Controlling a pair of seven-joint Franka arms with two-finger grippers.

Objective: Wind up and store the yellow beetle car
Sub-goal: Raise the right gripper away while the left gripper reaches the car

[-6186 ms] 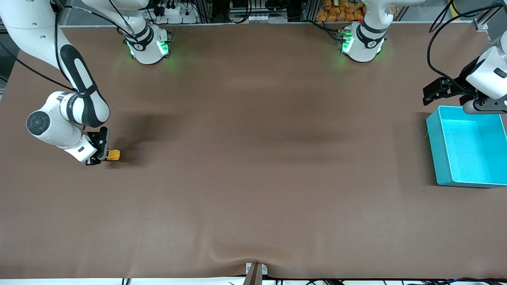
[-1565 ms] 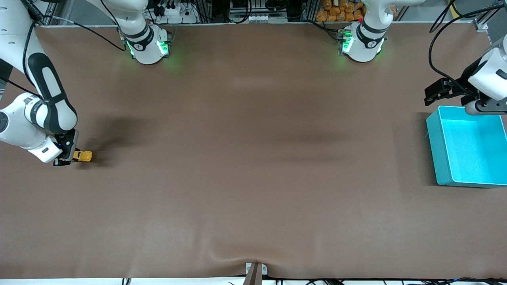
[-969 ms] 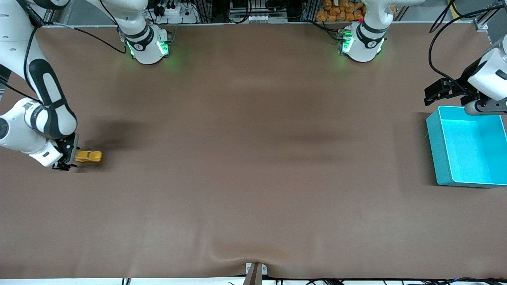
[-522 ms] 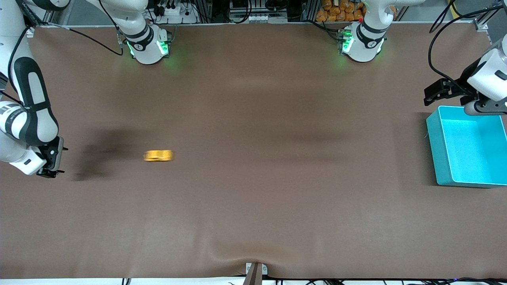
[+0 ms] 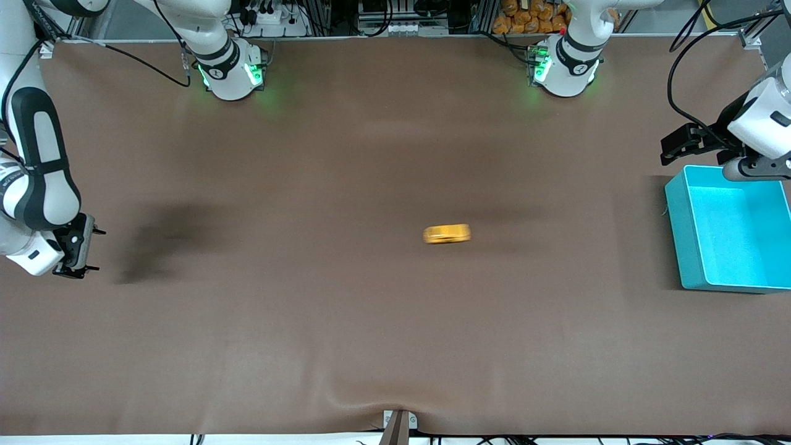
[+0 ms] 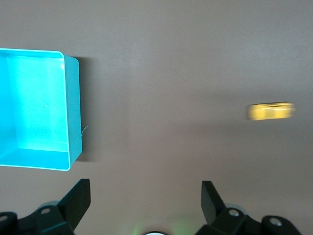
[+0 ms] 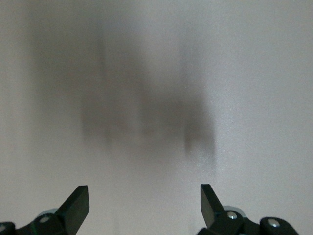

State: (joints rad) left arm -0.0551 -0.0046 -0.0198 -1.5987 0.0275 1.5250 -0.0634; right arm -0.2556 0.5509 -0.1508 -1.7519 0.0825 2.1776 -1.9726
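The yellow beetle car shows as a blurred streak on the brown mat near the table's middle, with nothing touching it; the left wrist view also catches the car. The teal bin stands at the left arm's end, and its wall appears in the left wrist view. My left gripper hangs open over the mat beside the bin's corner, its jaws wide apart and holding nothing. My right gripper is open and empty over bare mat at the right arm's end, far from the car, in the right wrist view too.
Both arm bases glow green along the table's back edge, with cables around them. A small bracket sits at the table's front edge, under a ripple in the mat.
The right gripper opened and let go of the car, then drew back toward its end of the table. The car has run across the mat toward the bin. The left arm stayed put.
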